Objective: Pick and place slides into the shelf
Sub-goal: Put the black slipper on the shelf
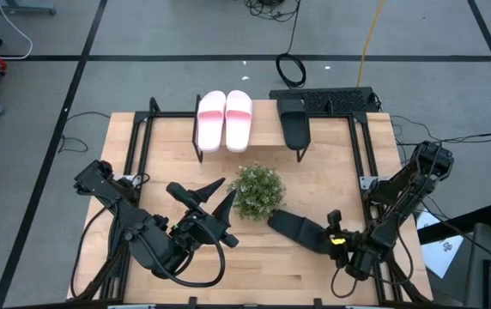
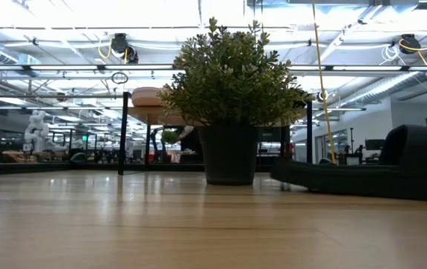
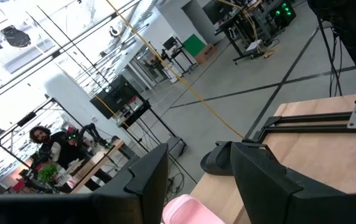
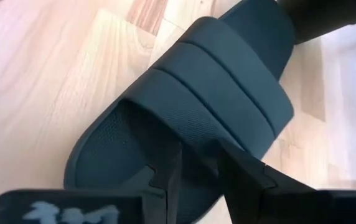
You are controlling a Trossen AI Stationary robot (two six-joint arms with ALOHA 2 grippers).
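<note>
right gripper (image 1: 332,228) pinches the black slide (image 1: 297,227) on the table (image 1: 314,172) — left gripper (image 1: 215,196) spread, waiting by the plant (image 1: 257,190).

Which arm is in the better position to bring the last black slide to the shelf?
The right arm. Its gripper is already at the black slide lying on the table beside the plant. The left gripper is open, empty, on the plant's other side.

Dark jointed arms (image 1: 404,193), black looping cables (image 1: 196,268), perhaps yellow wrist marking.
</note>
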